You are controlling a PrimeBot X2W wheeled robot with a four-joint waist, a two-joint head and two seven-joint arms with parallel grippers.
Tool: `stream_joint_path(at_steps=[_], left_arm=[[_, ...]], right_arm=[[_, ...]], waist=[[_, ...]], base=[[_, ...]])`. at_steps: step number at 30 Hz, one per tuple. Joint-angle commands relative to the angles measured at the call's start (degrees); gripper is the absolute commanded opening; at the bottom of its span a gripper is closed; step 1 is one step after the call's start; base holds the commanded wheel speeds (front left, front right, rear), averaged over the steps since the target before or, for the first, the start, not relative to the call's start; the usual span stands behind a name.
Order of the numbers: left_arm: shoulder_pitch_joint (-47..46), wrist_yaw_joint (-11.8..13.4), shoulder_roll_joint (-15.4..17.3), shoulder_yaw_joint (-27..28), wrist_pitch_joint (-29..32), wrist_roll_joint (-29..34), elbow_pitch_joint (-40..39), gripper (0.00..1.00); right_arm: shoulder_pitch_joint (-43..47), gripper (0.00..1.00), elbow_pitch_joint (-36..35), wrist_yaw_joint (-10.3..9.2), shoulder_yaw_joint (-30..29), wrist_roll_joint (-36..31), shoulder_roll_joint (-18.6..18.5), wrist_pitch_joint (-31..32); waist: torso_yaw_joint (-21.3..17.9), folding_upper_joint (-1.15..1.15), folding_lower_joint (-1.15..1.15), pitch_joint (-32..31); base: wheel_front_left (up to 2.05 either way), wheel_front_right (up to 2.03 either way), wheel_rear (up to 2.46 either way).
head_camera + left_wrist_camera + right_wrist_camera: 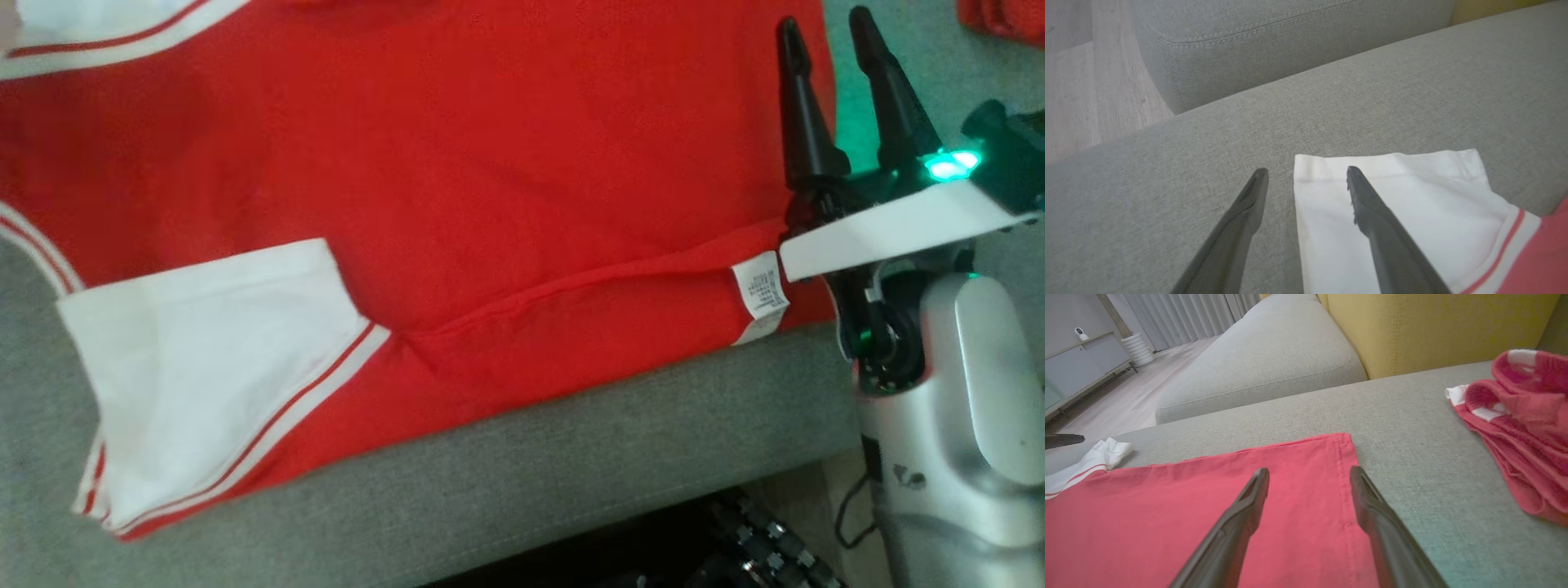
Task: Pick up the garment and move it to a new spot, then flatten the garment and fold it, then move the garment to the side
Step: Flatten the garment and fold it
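Garment (490,163) flat; left gripper (1306,170) over its white sleeve (1412,196) end, right gripper (824,23) over its hem corner (1345,437), both wide open, empty.

Grey fabric sofa seat (571,441) carried it all, its bare front edge running across the lower head view. Spread flat over it lay the red garment (457,163), filling the upper and middle frame. Its white sleeve (220,359), red-striped at the seam, rested at lower left, folded in over the red body. A small white label (761,290) sat on the side seam, right of centre. At the right of the right wrist view, a second red-and-white cloth (1523,428) lay crumpled on the same seat, well apart from the spread one.
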Motion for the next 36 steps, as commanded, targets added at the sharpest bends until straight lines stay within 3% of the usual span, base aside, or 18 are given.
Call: stream_joint_path(at_steps=[1, 12, 13, 14, 15, 16, 17, 25, 36], left_arm=[[-2.55, 0.11, 3.68, 1.81, 0.66, -0.03, -1.47, 1.0], [-4.08, 1.46, 5.27, 1.46, 4.59, 0.03, 2.02, 0.98], [-3.9, 1.43, 5.28, 1.42, 4.82, -0.19, 2.01, 0.88], [-3.76, 1.42, 5.32, 1.39, 4.95, -0.33, 1.98, 0.54], [-3.6, 1.41, 5.33, 1.32, 5.01, -0.43, 1.96, 0.39], [-3.46, 1.39, 5.32, 1.25, 5.06, -0.55, 1.92, 0.06], [-3.35, 1.32, 5.22, 1.13, 4.95, -0.72, 1.81, 0.0], [-2.73, 0.55, 2.64, 0.01, -1.36, -1.96, 0.27, 0.0], [0.15, -0.24, -1.11, -3.61, -10.27, -3.73, -4.36, 0.0]], right_arm=[[-0.56, 1.0, -1.8, 0.37, 1.3, -0.44, -0.23, -0.46], [-2.65, 1.0, -2.37, 0.37, 2.86, -0.85, -0.23, -0.84], [-2.65, 1.0, -2.57, 0.37, 2.8, -1.01, -0.23, -0.79], [-2.65, 1.0, -2.74, 0.37, 2.71, -1.14, -0.23, -0.67], [-2.66, 1.0, -2.89, 0.37, 2.61, -1.3, -0.23, -0.49], [-2.76, 1.0, -3.02, 0.37, 2.51, -1.53, -0.23, -0.26], [-2.91, 1.0, -3.11, 0.37, 2.38, -1.84, -0.23, 0.06], [-7.77, 1.0, -0.41, 0.37, -0.48, -9.07, -0.88, 7.09], [-19.7, 1.0, 15.67, 0.37, -1.05, -15.25, -9.48, 19.99]], waist=[[-1.22, 0.0, -0.01, 1.07], [-3.19, 0.0, -0.01, 2.06], [-3.19, 0.0, -0.01, 1.98], [-3.15, 0.0, -0.01, 1.88], [-3.07, 0.0, -0.01, 1.74], [-2.96, 0.0, -0.01, 1.56], [-2.82, 0.0, -0.01, 1.33], [-0.65, 0.0, -0.01, -1.64], [6.24, 0.0, -0.01, -4.6]], base=[[0.0, 0.0, 0.0], [0.0, 0.0, 0.0], [0.0, 0.0, 0.0], [0.0, 0.0, 0.0], [0.0, 0.0, 0.0], [0.0, 0.0, 0.0], [0.0, 0.0, 0.0], [0.0, 0.0, 0.0], [0.0, 0.0, 0.0]])
